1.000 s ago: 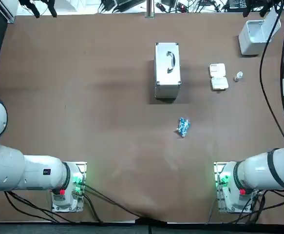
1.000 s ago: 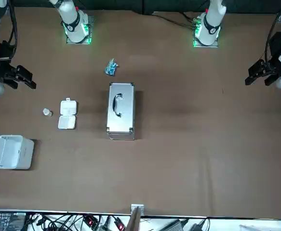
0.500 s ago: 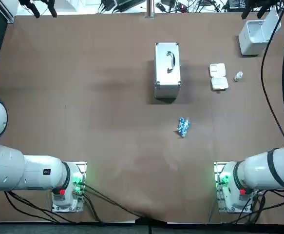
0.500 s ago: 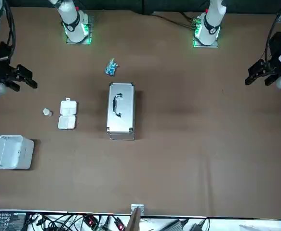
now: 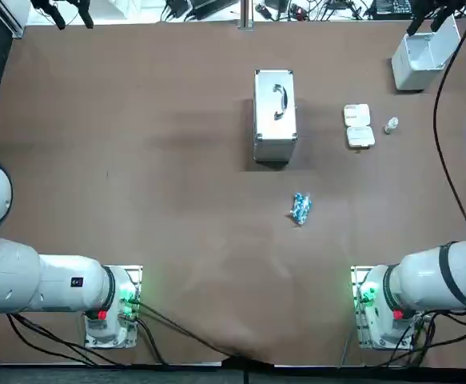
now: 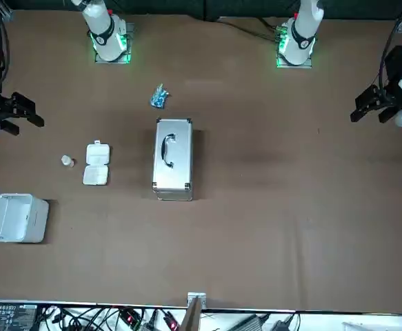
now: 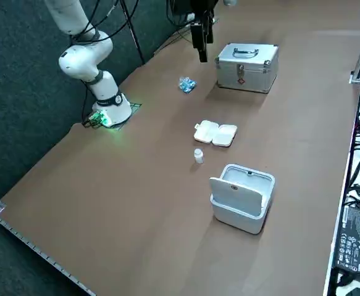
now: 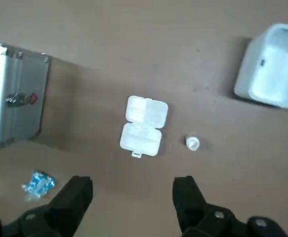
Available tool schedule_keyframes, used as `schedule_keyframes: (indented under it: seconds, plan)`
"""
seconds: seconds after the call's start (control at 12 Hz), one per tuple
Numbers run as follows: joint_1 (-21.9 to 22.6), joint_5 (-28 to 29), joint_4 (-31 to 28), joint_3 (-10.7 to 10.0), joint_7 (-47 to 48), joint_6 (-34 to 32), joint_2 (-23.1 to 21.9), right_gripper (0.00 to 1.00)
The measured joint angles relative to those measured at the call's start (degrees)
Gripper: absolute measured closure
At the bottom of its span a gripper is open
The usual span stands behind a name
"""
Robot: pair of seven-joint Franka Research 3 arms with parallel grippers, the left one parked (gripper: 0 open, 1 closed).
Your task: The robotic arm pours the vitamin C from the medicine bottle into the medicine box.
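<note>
Medicine bottle (image 5: 391, 125) stood upright on the table (image 5: 137, 160), just beside the opened medicine box (image 5: 359, 126) and not touching it. White lidded bin (image 5: 420, 58) sat near the far corner; metal case (image 5: 275, 104) and blue packet (image 5: 300, 209) lay nearer the centre. Right gripper (image 8: 133, 190) hung above the table, fingers spread wide, holding nothing.

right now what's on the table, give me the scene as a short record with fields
arm: right end effector open, empty, raised above the table
pour from: small white bottle, upright beside the pill box, not touching it
pour into: pill box, lid open, lying between the bottle and a metal case
also there: blue packet; open white bin
progress: bottle not yet picked up
</note>
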Motion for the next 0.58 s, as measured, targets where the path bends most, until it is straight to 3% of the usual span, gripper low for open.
schedule_keyframes:
  seconds: [0.58]
  plan:
    - [-6.27,6.78,-1.79,-0.11,-22.97,4.56,3.53,0.00]
